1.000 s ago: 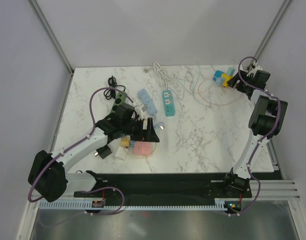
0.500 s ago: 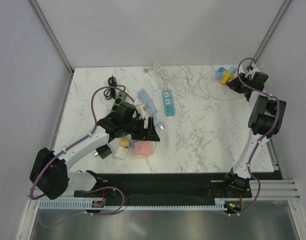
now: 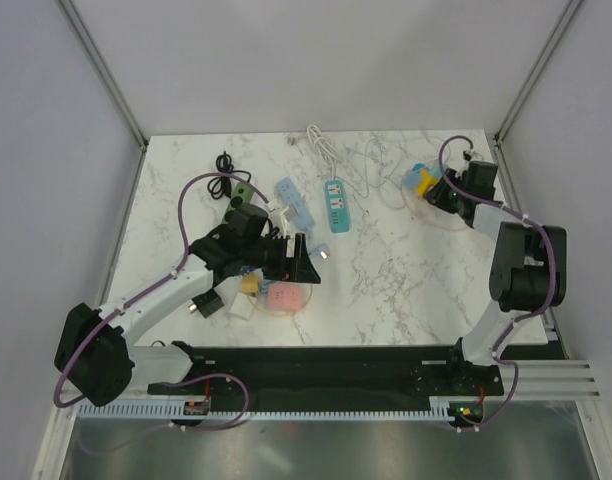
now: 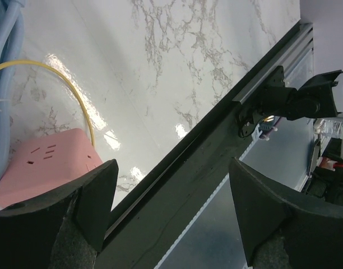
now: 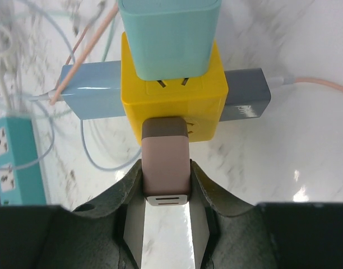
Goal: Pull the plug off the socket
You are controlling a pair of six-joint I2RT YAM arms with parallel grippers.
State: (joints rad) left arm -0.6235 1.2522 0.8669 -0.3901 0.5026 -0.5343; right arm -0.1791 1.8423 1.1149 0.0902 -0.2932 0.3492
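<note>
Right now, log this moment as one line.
right gripper: shut on mauve plug | mauve plug: seated in yellow cube socket | left gripper: open, pink power strip by one finger

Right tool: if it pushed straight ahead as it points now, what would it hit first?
The right tool grips a pinkish plug; straight ahead, the yellow cube socket that plug sits in comes first.

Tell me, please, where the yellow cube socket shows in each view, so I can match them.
Top external: yellow cube socket, far right of the table.
Left wrist: not in it; the pink socket there is another one.
Right wrist: upper centre, above the brown plug held by the right gripper.
Shared landmark: teal power strip, centre in top external, lower left edge in right wrist.
</note>
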